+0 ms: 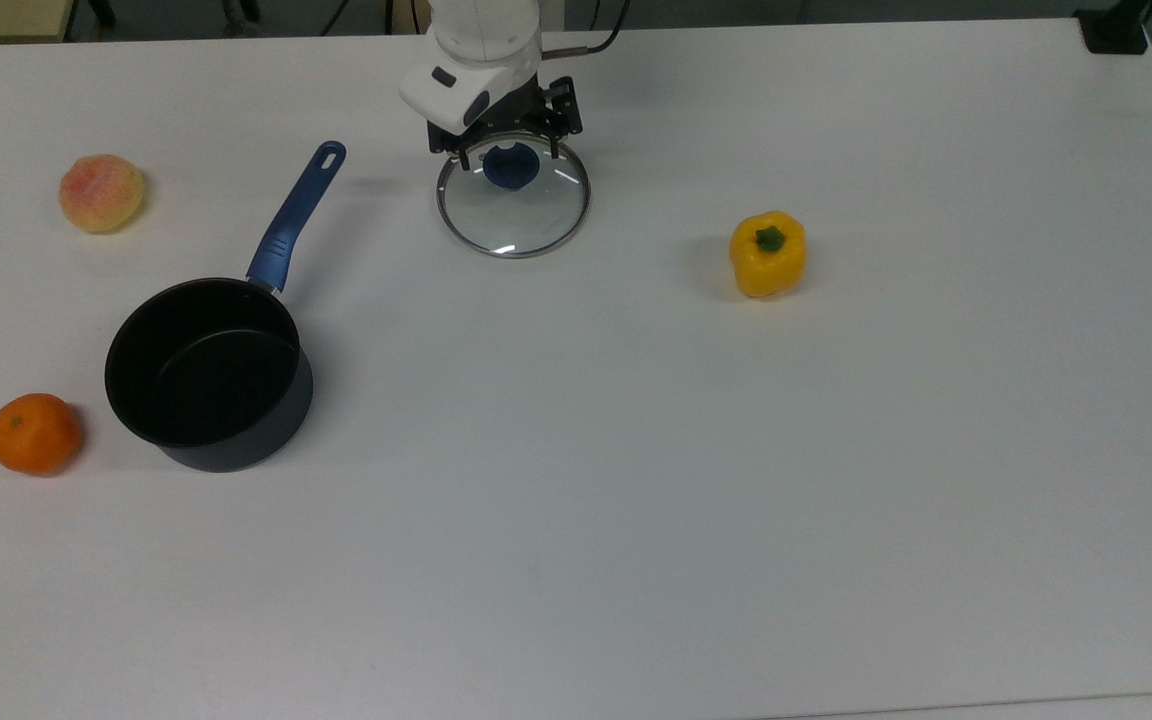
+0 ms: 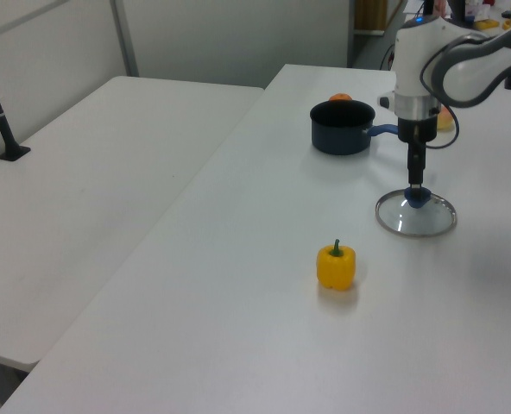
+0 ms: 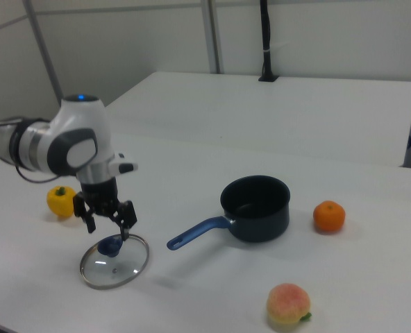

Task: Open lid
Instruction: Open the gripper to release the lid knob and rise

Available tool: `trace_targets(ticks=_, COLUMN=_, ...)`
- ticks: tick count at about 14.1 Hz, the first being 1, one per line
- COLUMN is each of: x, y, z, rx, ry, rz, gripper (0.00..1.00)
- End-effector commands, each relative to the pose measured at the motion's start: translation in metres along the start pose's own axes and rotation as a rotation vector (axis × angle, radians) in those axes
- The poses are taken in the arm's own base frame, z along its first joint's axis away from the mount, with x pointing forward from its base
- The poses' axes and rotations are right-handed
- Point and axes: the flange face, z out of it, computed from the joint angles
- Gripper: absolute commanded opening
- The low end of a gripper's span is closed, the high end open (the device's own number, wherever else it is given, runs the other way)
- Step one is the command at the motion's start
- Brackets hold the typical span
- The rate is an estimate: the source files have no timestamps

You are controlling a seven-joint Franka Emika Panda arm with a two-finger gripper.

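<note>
Right now the lid (image 1: 513,205) lies flat on the white desk (image 1: 636,450), knob up, well apart from the black saucepan (image 1: 208,372). Taking the lid as the landmark: the tool (image 1: 504,143) hangs directly above its blue knob (image 1: 510,167), fingers spread apart to either side of the knob and not touching it. In the right view the tool (image 3: 107,220) sits just above the knob (image 3: 112,244), with a small gap between the fingertips and the knob top; in the left view the tool (image 2: 417,179) points straight down at the lid (image 2: 416,214).

The saucepan stands open and uncovered to the lid's lower left in the top view, its long blue handle (image 1: 294,215) angled up toward the lid without reaching it. Farther from the lid on that same side, an orange (image 1: 34,433) rests just beside the saucepan's wall, and a peach (image 1: 101,192) lies well apart from the lid at the top view's left. On the lid's other side in the top view, a yellow bell pepper (image 1: 768,253) stands upright, stem up, well apart from the rim. In the right view the saucepan (image 3: 255,207) sits to the lid's (image 3: 114,260) right, with the orange (image 3: 329,216) beyond it and the peach (image 3: 287,305) nearer the camera.
</note>
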Motion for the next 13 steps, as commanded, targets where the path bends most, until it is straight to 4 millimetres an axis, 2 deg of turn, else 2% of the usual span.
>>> trace_targets(ticks=1, x=0.007, y=-0.001, z=-0.076, rx=0.002, ry=-0.015, rz=0.044, gripper=1.00)
trace_targets(ticks=4, x=0.007, y=-0.004, z=-0.152, rx=0.024, ry=-0.013, rz=0.057, gripper=1.00)
trace_targets(ticks=8, x=-0.002, y=-0.010, z=-0.227, rx=0.079, ry=0.016, rz=0.156, gripper=1.00)
trace_targets(ticks=10, x=-0.006, y=-0.018, z=-0.250, rx=0.078, ry=0.035, rz=0.268, gripper=1.00)
trace_targets(ticks=13, x=-0.012, y=-0.021, z=-0.257, rx=0.078, ry=0.046, rz=0.325, gripper=1.00)
